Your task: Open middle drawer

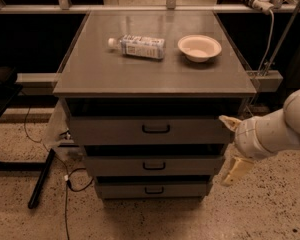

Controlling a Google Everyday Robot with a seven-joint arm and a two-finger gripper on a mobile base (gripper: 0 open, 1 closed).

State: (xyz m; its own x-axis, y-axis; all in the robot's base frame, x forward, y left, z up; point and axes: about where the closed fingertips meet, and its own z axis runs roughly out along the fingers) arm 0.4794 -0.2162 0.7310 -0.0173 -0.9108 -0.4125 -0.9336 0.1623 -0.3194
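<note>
The grey cabinet has three stacked drawers. The middle drawer (190, 165) has a plain front of medium height and a small black bar handle (154, 166) at its centre. It sits under the taller top drawer (110, 130) and above the narrow bottom drawer (120, 189). A dark gap shows above its front. My gripper (225, 150) is open, its two cream fingers (236, 170) spread wide. It hangs just off the right end of the drawer fronts, level with the middle drawer and well right of the handle. It holds nothing.
A plastic bottle (137, 46) lies on its side on the cabinet top (90, 76), with a white bowl (199, 47) to its right. Cables (65, 181) and a black bar (40, 179) lie on the speckled floor at left. A rail with a white cable (270, 29) stands at right.
</note>
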